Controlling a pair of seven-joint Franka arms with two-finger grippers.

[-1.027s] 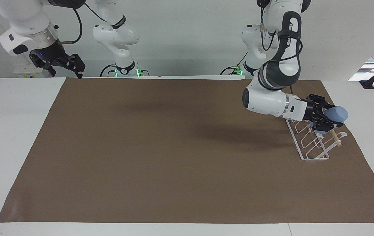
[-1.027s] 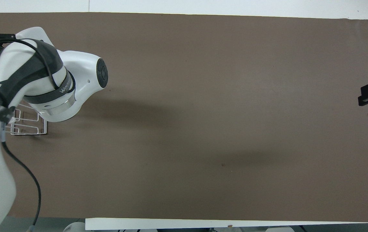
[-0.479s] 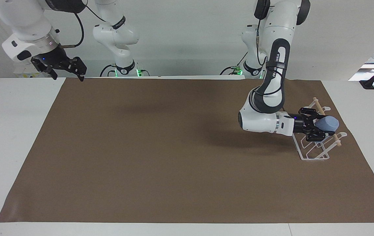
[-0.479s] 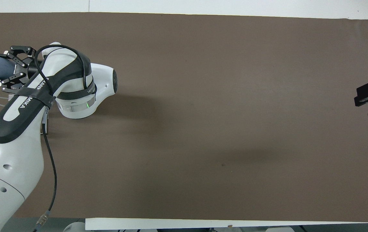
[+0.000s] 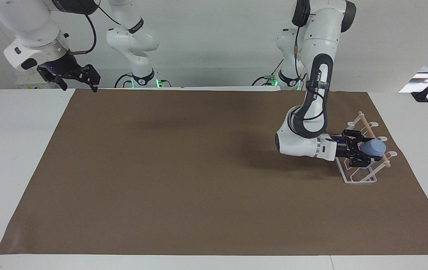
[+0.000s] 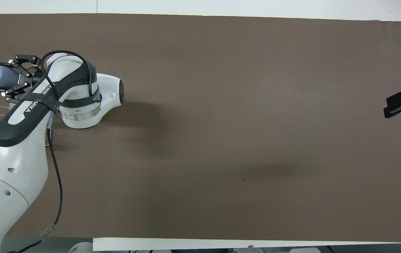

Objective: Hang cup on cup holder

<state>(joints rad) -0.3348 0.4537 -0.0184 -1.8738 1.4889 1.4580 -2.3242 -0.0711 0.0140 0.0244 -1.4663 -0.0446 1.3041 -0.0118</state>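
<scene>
At right of the facing frame, my left gripper (image 5: 364, 151), opening around the blue cup (image 5: 374, 148), has sunk onto the wire cup holder (image 5: 360, 176); release seems near. My right gripper (image 5: 73, 77) waits, its fingers' state open.

facing – high, across table, toward robots | overhead – steep, from robots' end | shared – brown mat (image 5: 183, 168)

We see a light blue cup (image 5: 373, 147), a white wire rack (image 5: 360, 176) with a pale wooden dowel (image 5: 365, 124), black tools on white arms, and a plain brown surface (image 5: 198, 180).
</scene>
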